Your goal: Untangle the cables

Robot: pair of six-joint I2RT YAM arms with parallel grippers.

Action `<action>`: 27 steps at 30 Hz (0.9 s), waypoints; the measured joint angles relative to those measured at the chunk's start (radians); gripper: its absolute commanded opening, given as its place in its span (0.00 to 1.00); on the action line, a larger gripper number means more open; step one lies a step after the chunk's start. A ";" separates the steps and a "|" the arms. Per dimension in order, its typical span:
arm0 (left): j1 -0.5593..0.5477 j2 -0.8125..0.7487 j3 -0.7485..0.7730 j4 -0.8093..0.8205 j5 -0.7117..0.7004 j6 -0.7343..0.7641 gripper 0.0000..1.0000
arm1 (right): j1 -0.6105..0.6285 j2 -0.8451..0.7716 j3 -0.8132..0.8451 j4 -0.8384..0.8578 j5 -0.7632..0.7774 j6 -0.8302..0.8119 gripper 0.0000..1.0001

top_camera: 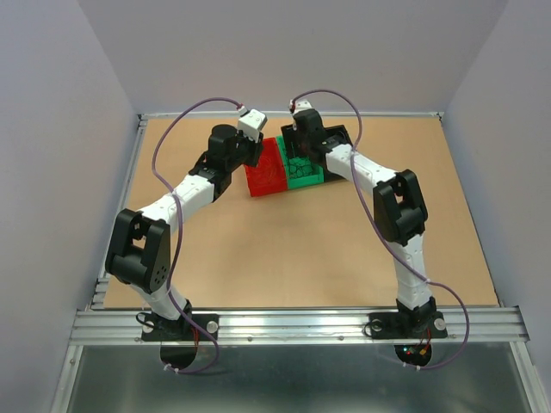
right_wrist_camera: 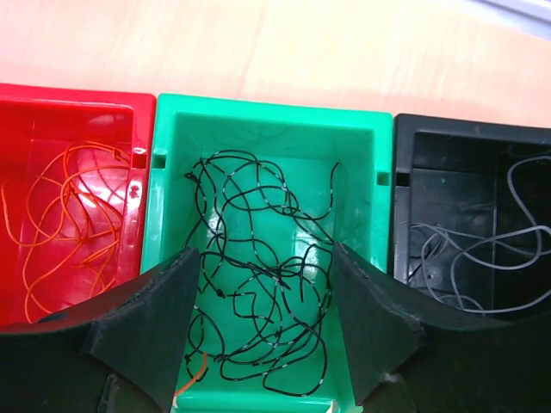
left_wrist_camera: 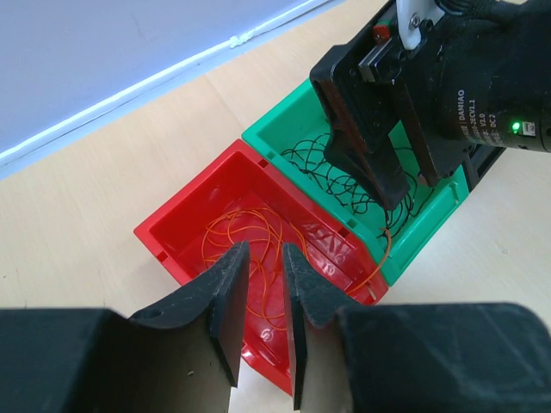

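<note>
Three bins stand side by side. The red bin (top_camera: 263, 185) (left_wrist_camera: 172, 245) holds thin orange wires (left_wrist_camera: 232, 228) (right_wrist_camera: 60, 215). The green bin (top_camera: 307, 179) (right_wrist_camera: 258, 107) holds a tangle of thin black wires (right_wrist_camera: 258, 258) (left_wrist_camera: 323, 168). One orange wire (left_wrist_camera: 383, 254) runs over the shared wall, and its end (right_wrist_camera: 196, 372) lies in the green bin's near corner. My left gripper (top_camera: 256, 155) (left_wrist_camera: 264, 251) hovers over the red bin, jaws a narrow gap apart, nothing between them. My right gripper (top_camera: 301, 155) (right_wrist_camera: 265, 254) is wide open just above the black tangle.
A black bin (right_wrist_camera: 473, 129) (top_camera: 344, 133) with loose grey wires (right_wrist_camera: 482, 249) stands right of the green one, partly under my right arm. The brown tabletop (top_camera: 284, 258) lies in front. Grey walls close the back and sides.
</note>
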 measured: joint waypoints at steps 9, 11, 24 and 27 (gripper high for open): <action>0.000 0.000 0.000 0.000 0.001 0.000 0.33 | 0.000 0.047 -0.068 0.032 -0.071 0.017 0.12; 0.000 0.000 0.000 0.000 0.001 0.000 0.33 | 0.000 0.061 -0.097 0.042 -0.088 0.027 0.01; 0.000 0.001 0.000 0.000 0.003 0.000 0.33 | 0.000 0.112 -0.114 0.121 -0.081 0.060 0.11; 0.000 0.001 0.000 0.000 0.003 0.000 0.33 | 0.000 0.101 -0.115 0.108 -0.068 0.058 0.23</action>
